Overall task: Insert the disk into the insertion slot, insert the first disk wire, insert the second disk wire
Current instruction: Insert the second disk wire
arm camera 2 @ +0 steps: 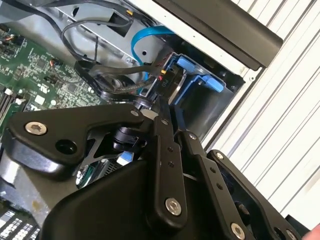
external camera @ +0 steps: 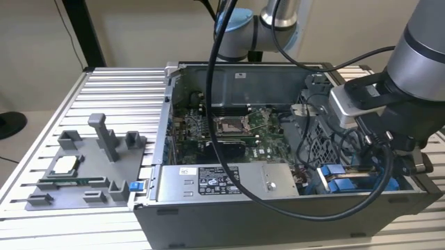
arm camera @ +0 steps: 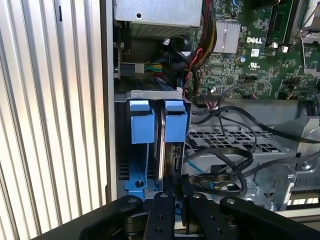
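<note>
In the exterior view the arm reaches into the open computer case (external camera: pixel 292 208) at the lower right of the frame, over the blue-tabbed insertion slot (external camera: pixel 347 179). In the first wrist view the disk (arm camera: pixel 160 145) stands on edge in that slot (arm camera: pixel 131 165), between two blue tabs. The tool (arm camera: pixel 172 192) sits just above the disk's edge, its fingers (arm camera 2: pixel 167 150) drawn close together; whether they pinch anything I cannot tell. Black cables (arm camera: pixel 225 165) and a blue cable (arm camera 2: pixel 145 37) lie beside the bay. The case rests on a ribbed counter (external camera: pixel 111 99).

My claw (arm camera 2: pixel 150 107) is matt black metal. Right by it, glossy blue plastic tabs (arm camera: pixel 155 120); beyond them, a matt grey perforated metal cage (arm camera: pixel 225 137) and rubbery black cables (arm camera: pixel 225 165).
</note>
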